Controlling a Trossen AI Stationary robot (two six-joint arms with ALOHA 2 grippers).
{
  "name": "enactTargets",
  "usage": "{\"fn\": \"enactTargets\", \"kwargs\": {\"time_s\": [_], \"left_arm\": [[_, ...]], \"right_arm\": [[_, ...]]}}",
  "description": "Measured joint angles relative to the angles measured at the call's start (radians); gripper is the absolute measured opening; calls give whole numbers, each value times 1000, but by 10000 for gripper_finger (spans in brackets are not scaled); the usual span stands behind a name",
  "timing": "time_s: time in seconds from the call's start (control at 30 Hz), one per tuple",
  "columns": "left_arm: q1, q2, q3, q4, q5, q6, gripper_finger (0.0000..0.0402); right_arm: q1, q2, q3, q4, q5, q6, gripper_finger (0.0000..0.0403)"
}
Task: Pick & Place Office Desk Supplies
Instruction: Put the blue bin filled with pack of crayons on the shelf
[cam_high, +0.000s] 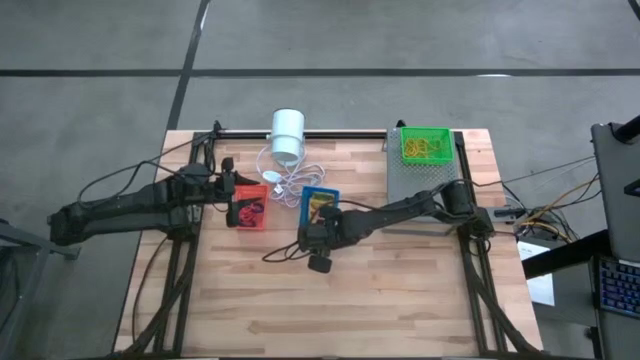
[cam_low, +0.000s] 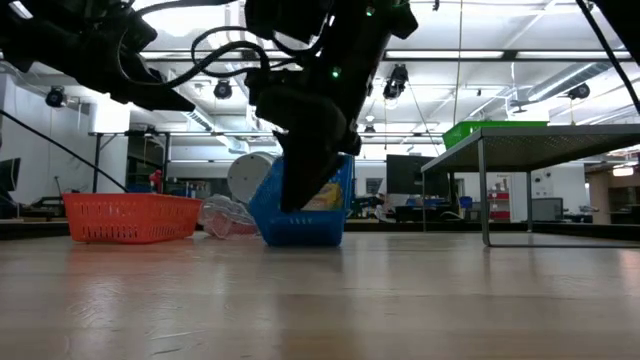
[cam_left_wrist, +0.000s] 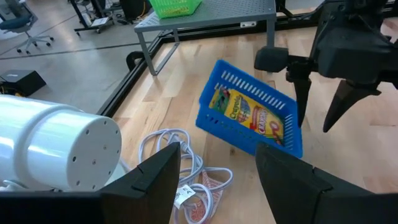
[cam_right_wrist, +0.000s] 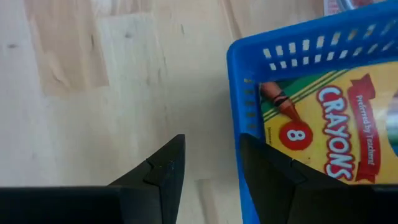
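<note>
Because the right pincer (cam_high: 318, 238) hangs open just over the near rim of the blue basket (cam_high: 320, 207), one finger inside the wall and the other outside it, my guess is that it is lined up to pinch that edge and lift; nothing is gripped yet. In the right wrist view the fingers straddle the blue wall, with the crayon box (cam_right_wrist: 329, 140) lying flat inside the basket. The basket sits close to the centre of the tabletop (cam_high: 400, 300).

At about nine o'clock from it stands the red basket (cam_high: 250, 207), holding a few rubber bands; the left pincer (cam_high: 230, 190) hovers beside its far left corner, spread wide and empty, seemingly waiting. Between the two baskets, toward twelve o'clock, lies the white cylinder (cam_high: 287, 134) with its coiled cord (cam_high: 285, 177), near the far edge.

Farthest off, at roughly two o'clock, the grey tray (cam_high: 420, 180) stands raised on legs, and the green basket (cam_high: 426, 144) with a few yellow bands rests on its back part, probably where sorted supplies are collected.
</note>
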Motion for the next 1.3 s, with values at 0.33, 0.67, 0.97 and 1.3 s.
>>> {"fn": "enactTargets", "kwargs": {"time_s": [0.33, 0.67, 0.97, 1.3], "left_arm": [[0, 0, 0, -11, 0, 0, 212], [0, 0, 1, -24, 0, 0, 212], [1, 0, 1, -24, 0, 0, 212], [1, 0, 1, -31, 0, 0, 212]], "right_arm": [[1, -1, 3, 11, -1, -8, 142], [3, -8, 4, 15, 38, -86, 145], [31, -37, 5, 18, 259, -207, 148], [28, -4, 0, 17, 250, -217, 148]]}}
